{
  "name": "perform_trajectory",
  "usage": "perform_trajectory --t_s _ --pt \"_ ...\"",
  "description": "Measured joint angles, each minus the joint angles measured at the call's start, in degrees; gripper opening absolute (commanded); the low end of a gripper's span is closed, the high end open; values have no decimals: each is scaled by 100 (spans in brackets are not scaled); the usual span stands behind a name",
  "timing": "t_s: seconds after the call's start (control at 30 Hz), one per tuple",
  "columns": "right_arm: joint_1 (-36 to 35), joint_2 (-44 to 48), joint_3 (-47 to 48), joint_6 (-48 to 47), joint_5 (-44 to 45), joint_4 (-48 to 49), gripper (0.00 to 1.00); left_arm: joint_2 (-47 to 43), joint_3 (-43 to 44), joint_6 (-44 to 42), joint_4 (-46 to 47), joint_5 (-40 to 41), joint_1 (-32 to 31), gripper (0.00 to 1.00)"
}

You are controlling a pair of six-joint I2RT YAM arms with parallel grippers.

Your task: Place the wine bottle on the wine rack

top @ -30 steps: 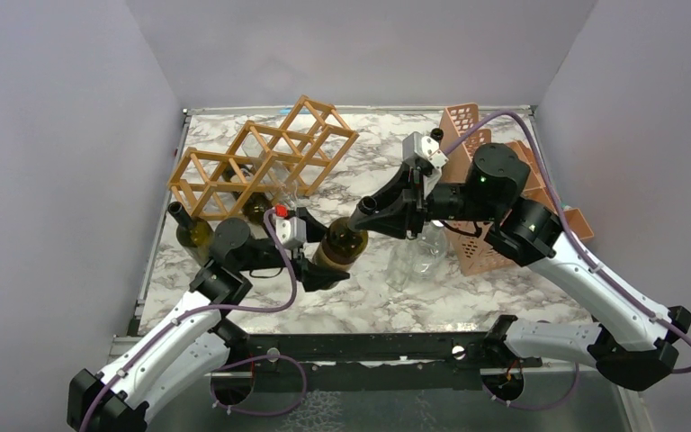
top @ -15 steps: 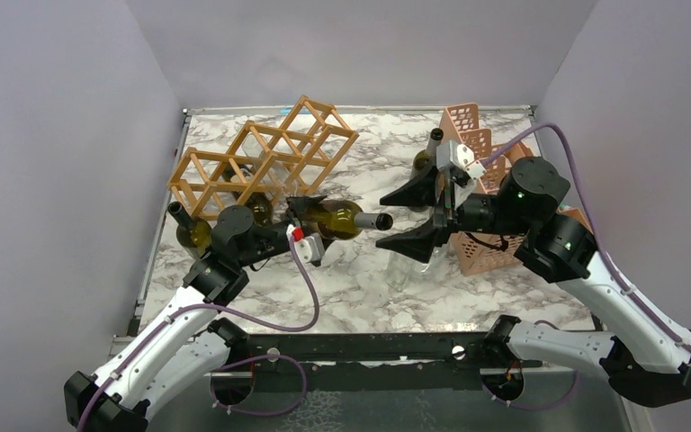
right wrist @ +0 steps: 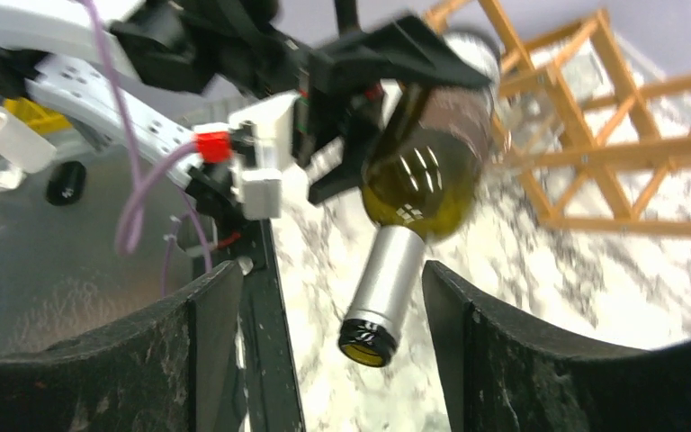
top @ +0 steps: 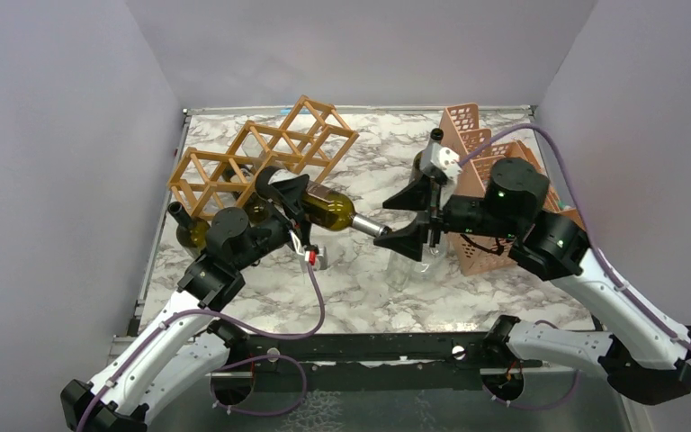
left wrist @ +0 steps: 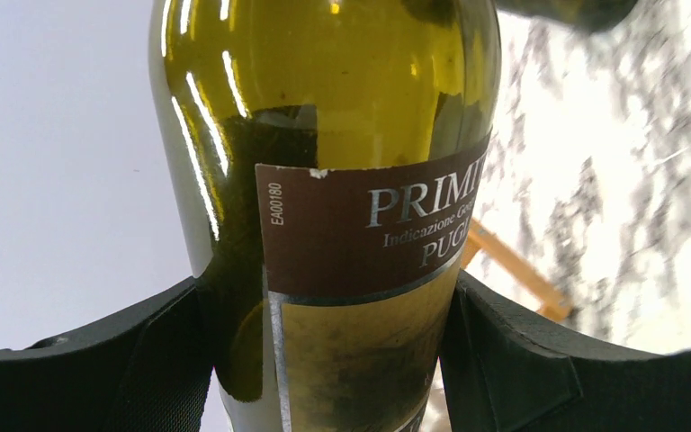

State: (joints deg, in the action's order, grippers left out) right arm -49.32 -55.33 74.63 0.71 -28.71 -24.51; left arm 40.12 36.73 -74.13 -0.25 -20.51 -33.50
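The left tool (top: 292, 202) clamps the wine bottle (top: 328, 209), arm reaching forward; the right tool (top: 381, 224) faces left, jaws spread.

My left gripper (top: 290, 193) hides the middle of the wine bottle (top: 328, 209) beside the wine rack (top: 250, 126); my left wrist view crops its neck and label.

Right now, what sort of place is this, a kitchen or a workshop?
Most likely a robot test booth: two arms bolted at a marble-patterned table, plain lilac walls closing it in, a wooden wine rack and wine bottle as props.
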Motion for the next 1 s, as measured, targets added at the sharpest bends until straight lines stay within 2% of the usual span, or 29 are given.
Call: perform_trajectory --t_s 0.2,0.4,1.0 --pt "0 -734 66 -87 479 -684 68 -42 -24 -1069 0 284 0 0" --pt "0 -1226 72 -83 710 -1023 67 13 -96 -1731 -31 402 0 0" --pt "-96 -2116 98 83 833 -1032 57 127 -98 -2109 -258 415 0 0"
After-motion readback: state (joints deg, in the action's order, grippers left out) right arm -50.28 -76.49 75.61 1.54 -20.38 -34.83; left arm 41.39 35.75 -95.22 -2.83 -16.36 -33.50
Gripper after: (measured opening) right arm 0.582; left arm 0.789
